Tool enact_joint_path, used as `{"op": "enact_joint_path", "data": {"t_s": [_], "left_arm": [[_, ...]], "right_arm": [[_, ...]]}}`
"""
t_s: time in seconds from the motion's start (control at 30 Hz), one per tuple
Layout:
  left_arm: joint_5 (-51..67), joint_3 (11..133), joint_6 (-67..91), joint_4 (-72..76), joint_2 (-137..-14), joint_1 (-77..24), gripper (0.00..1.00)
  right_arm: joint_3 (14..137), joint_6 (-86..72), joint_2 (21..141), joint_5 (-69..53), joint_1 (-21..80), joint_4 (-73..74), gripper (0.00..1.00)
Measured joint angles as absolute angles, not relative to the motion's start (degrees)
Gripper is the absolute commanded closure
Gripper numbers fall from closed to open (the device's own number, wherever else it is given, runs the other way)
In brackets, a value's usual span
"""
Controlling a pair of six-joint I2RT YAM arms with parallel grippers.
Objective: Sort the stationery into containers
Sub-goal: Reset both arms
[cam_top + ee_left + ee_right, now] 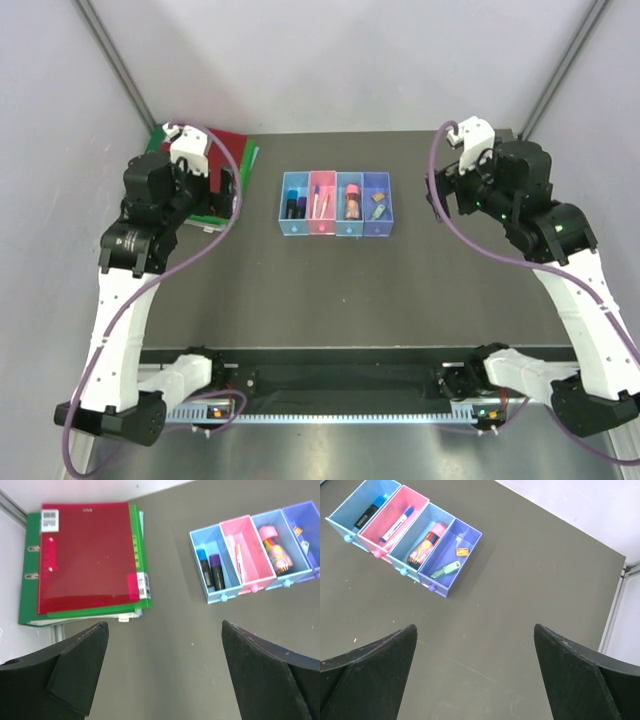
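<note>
The containers (336,228), four joined bins in light blue, pink, light blue and purple, stand at the table's middle back. Two highlighters (212,571) lie in the left blue bin. A white blue-capped pen (397,524) and a thin pinkish pen (238,557) lie in the pink bin. The pink-capped bottle (425,544) fills the third bin. The green marker (445,570) and the tan block (462,552) sit in the purple bin. My left gripper (164,625) hangs open over bare table to the left of the bins. To their right, my right gripper (475,627) is open and empty.
A red binder (87,555) lies on a green binder (29,587) at the back left corner, just behind my left gripper (230,190). White walls close in the table on three sides. My right gripper (440,195) is near the right edge.
</note>
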State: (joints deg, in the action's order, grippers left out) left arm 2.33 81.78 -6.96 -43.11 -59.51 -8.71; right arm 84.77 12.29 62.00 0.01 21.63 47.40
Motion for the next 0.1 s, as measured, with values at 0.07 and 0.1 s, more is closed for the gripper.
{"op": "enact_joint_path", "data": {"t_s": [0.07,0.1], "left_arm": [[2.31,81.56,-6.96,-43.92,-59.68,-8.71,0.01],[2.31,81.54,-6.96,-44.10,-59.77,-8.71,0.01]], "right_arm": [[84.77,12.49,62.04,-0.23,21.63,47.40,0.00],[84.77,12.53,62.04,-0.34,21.63,47.37,0.00]]}}
